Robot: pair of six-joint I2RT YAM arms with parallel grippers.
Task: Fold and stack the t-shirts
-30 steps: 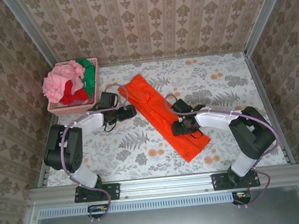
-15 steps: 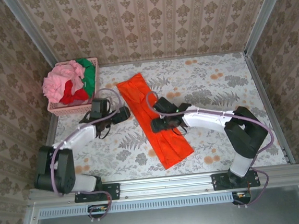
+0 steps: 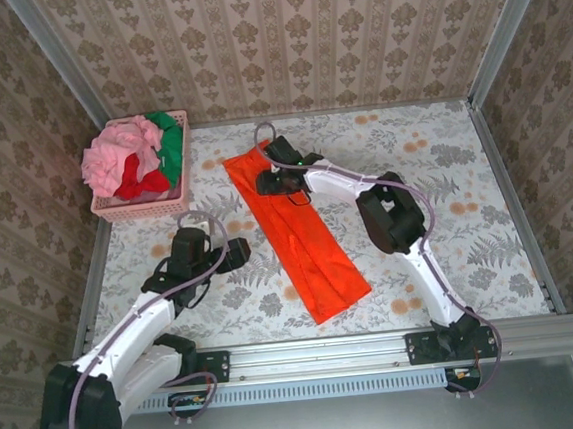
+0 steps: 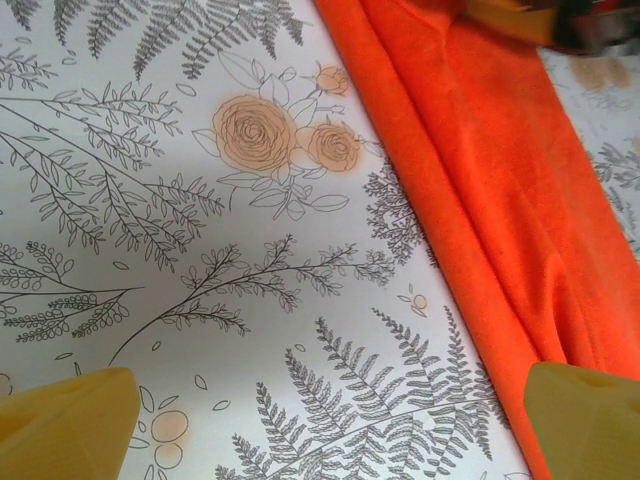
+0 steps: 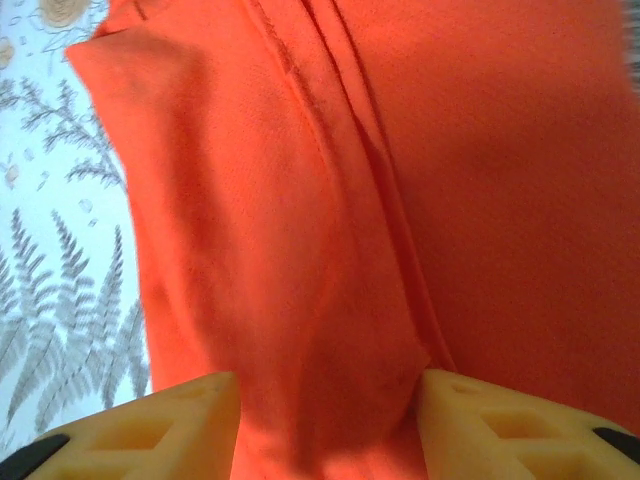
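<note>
1 orange t-shirt (image 3: 298, 235) lies as a long folded strip, diagonal at frame centre on your tabletop (image 3: 447, 210). Right gripper (image 5: 325, 395) sits at its upper end, jaws part-open astride a cloth ridge. Left gripper (image 4: 325, 415) left of strip: jaws wide, empty.

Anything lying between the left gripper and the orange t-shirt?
Nothing visible. The left gripper is open over bare floral tablecloth, right beside the orange t-shirt; nothing lies on the stretch between them.

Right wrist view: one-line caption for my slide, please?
Right gripper, fingers part-open, astride a ridge of the folded orange t-shirt lying on the fern-print tablecloth.
</note>
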